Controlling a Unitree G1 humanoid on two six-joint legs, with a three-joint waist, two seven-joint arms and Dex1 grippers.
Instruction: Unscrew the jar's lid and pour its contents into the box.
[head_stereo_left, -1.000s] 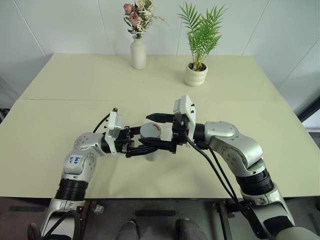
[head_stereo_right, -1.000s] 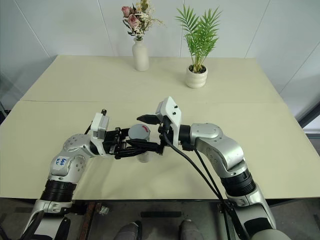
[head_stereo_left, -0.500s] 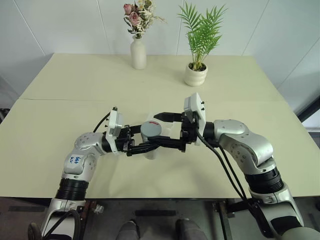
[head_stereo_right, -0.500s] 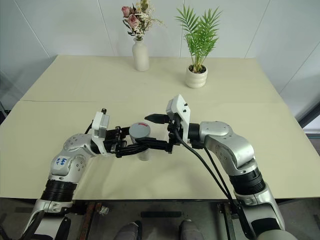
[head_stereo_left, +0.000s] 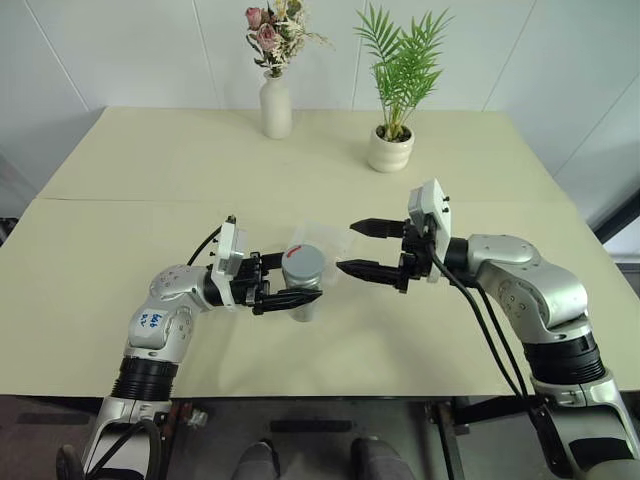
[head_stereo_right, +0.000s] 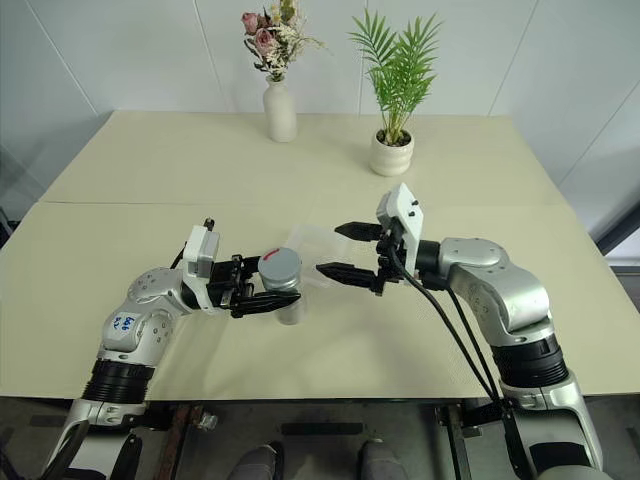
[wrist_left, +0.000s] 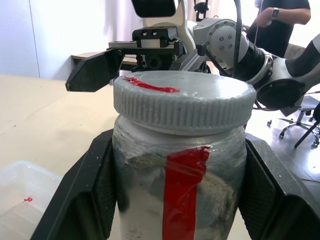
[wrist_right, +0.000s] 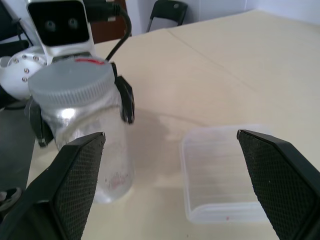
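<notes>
Two black fingers of your left gripper (head_stereo_left: 290, 297) are clamped on the jar (wrist_left: 177, 175), one on each side of its body, holding it upright. Your right gripper (head_stereo_left: 357, 247) stands wide apart and empty, just to the jar's right, pointing at it. A second ago those fingers straddled the lid (head_stereo_left: 303, 260); now they have drawn clear. The lid is grey, ribbed, with a red mark, seated on the jar. The jar is clear with a red stripe. The box (wrist_right: 225, 172), clear plastic, lies just behind.

Office or lab room: plain white walls, office chair (wrist_right: 167, 11), large bare table (head_stereo_left: 150, 160).
</notes>
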